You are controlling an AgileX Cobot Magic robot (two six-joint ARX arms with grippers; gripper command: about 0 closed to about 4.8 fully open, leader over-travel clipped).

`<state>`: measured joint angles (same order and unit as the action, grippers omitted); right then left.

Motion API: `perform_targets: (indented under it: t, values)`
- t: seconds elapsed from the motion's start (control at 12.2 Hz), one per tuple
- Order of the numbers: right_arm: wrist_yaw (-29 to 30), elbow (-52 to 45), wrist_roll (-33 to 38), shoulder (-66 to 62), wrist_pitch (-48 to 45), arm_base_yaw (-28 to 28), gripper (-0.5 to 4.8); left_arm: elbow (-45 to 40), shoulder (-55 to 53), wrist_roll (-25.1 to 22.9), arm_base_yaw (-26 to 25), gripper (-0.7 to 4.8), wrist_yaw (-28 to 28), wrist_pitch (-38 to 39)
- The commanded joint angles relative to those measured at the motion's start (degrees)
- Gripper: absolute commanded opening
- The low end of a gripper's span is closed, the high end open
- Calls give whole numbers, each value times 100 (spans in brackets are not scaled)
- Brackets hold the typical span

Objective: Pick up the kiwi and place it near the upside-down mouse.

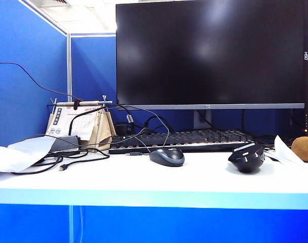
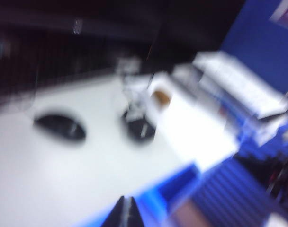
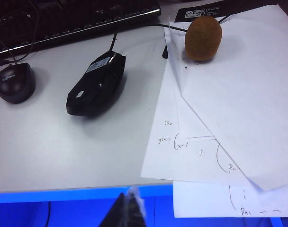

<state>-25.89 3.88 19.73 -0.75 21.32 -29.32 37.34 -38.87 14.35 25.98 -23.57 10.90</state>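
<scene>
White desk carries loose papers; on them sits the oval, matte brown kiwi, near the upside-down mouse. My left gripper and right gripper are closed, holding nothing, both off the papers

Bare desk lies in front of the upside-down mouse and between it and the grey mouse. Behind both, the keyboard blocks the way. Loose papers cover the side where the kiwi rests.
</scene>
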Motion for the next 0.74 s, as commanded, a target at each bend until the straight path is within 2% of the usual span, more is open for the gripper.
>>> perform_targets:
  t: [0.08, 0.33, 0.49, 0.58, 0.74]
  values:
    - [42, -20, 24, 2, -101, -9, -6, 920, -1064, -861, 0, -5, -590, 1340]
    - [35, -20, 22, 2, -63, -7, -5, 1290, -1746, -1593, 2, -5, -616, 1694]
    - [50, -20, 24, 2, -57, -9, -6, 1290, -1749, -2371, 2, -5, -605, 1906]
    - [59, -22, 72, 2, -59, -9, -6, 1287, -1759, -2409, 2, -5, -396, 1679]
    - [59, -22, 111, 2, -46, -9, -5, 1263, -1762, -2415, 2, -5, -326, 1676]
